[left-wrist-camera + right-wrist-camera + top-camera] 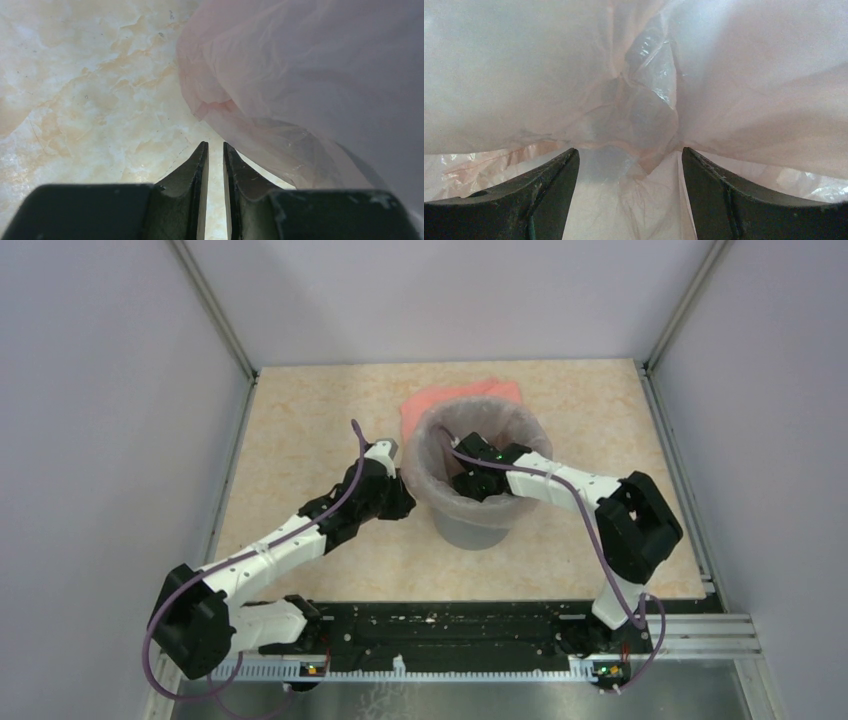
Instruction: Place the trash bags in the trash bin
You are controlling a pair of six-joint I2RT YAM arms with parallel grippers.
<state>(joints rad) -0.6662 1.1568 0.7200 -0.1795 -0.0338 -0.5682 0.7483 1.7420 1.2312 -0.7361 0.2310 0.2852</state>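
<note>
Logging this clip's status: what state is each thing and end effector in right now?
trash bag: opened, lining the bin, draped over its rim.
trash bin: upright, bag-lined.
left end effector: nearly closed, empty, outside the bin.
right end effector: open, inside the bag.
salmon sheet: folded flat behind bin.

Robot lab test cell: plain pale wall panels [450, 290] round three bench [300, 440] edges, aluminium frame posts [216, 310] at far corners, black mounting plate [450, 630] along near edge.

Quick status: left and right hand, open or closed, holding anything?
Left hand: closed to a slit, empty, beside the trash bag.
Right hand: open inside the trash bin, gripping nothing.
</note>
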